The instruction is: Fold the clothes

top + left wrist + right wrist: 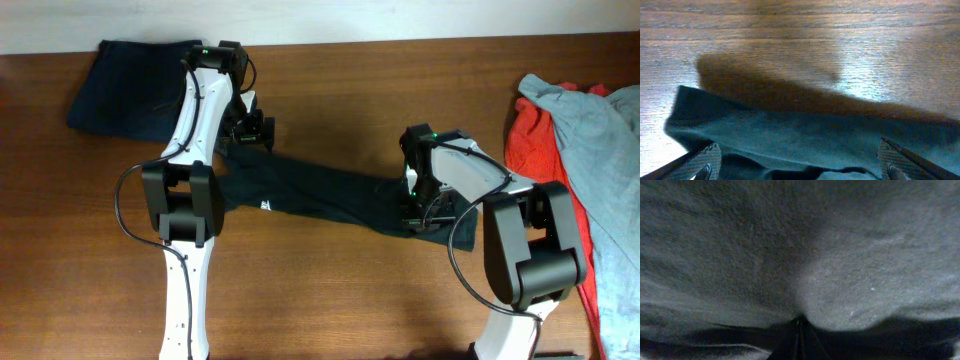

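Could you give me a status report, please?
Left gripper open over black T-shirt edge. Right gripper shut on it. Red garment aside, nothing blocking.

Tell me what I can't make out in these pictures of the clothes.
- Overhead: the left arm covers the black T-shirt's left end.
- Overhead: the shirt's white mark is too small to read.
- Overhead: the red garment and grey-blue garment run off the right edge.
- Right wrist: cloth pinched in the right gripper fills the frame, hiding the table.
- Left wrist: the bottom edge cuts off the left gripper.
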Robot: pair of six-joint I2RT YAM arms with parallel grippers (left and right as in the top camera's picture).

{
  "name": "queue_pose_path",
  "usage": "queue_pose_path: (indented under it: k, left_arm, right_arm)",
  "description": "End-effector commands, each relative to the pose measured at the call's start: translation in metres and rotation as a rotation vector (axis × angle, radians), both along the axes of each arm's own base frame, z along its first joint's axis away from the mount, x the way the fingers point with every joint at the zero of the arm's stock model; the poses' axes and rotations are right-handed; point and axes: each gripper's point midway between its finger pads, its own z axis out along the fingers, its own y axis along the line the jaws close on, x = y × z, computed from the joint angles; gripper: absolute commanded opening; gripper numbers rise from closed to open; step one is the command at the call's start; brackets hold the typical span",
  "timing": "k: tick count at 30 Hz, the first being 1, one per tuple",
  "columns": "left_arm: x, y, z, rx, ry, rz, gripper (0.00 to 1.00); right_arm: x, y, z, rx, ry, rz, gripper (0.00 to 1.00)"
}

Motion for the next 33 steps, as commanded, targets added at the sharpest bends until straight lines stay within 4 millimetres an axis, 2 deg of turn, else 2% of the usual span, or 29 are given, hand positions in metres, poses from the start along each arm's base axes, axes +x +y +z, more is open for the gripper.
queue_pose_path:
  k: [1,6,9,13,16,20,22,28,30,33]
  left_arm:
    - [0.001,0.001,0.006,0.004,-0.016,-0.006,0.99]
    - [0.001,0.001,0.006,0.004,-0.016,-0.006,0.99]
    - [0.001,0.001,0.006,0.004,-0.016,-0.006,0.99]
    - [0.001,0.001,0.006,0.004,-0.016,-0.006,0.99]
    - [0.001,0.001,0.006,0.004,-0.016,-0.006,0.99]
    - [0.001,0.001,0.006,0.004,-0.016,-0.006,0.99]
    - [0.001,0.001,0.006,0.004,-0.016,-0.006,0.99]
    - [0.001,0.001,0.006,0.004,-0.016,-0.006,0.99]
    - [0.001,0.001,0.006,0.004,-0.016,-0.006,0.99]
    - [0.001,0.001,0.006,0.004,-0.016,-0.006,0.99]
  right_arm:
    - [-0.015,-0.01,-0.006,-0.057,0.043,-0.002,0.04]
    - [-0.014,-0.016,0.006,-0.102,0.05,-0.017,0.04]
    - [-0.024,-0.021,0.016,-0.14,0.098,-0.035,0.04]
    - [-0.029,-0.038,0.018,-0.254,0.103,-0.078,0.04]
    - [-0.017,-0.047,0.019,-0.299,0.05,-0.072,0.04]
    - [0.013,-0.037,0.031,-0.205,-0.032,-0.114,0.04]
    - [0.022,-0.039,0.034,-0.204,-0.059,-0.127,0.04]
    - [0.034,-0.068,0.025,-0.183,-0.079,-0.238,0.04]
    - [0.044,-0.063,0.02,-0.067,-0.099,-0.22,0.04]
    - [0.054,-0.06,0.019,-0.024,-0.133,-0.22,0.04]
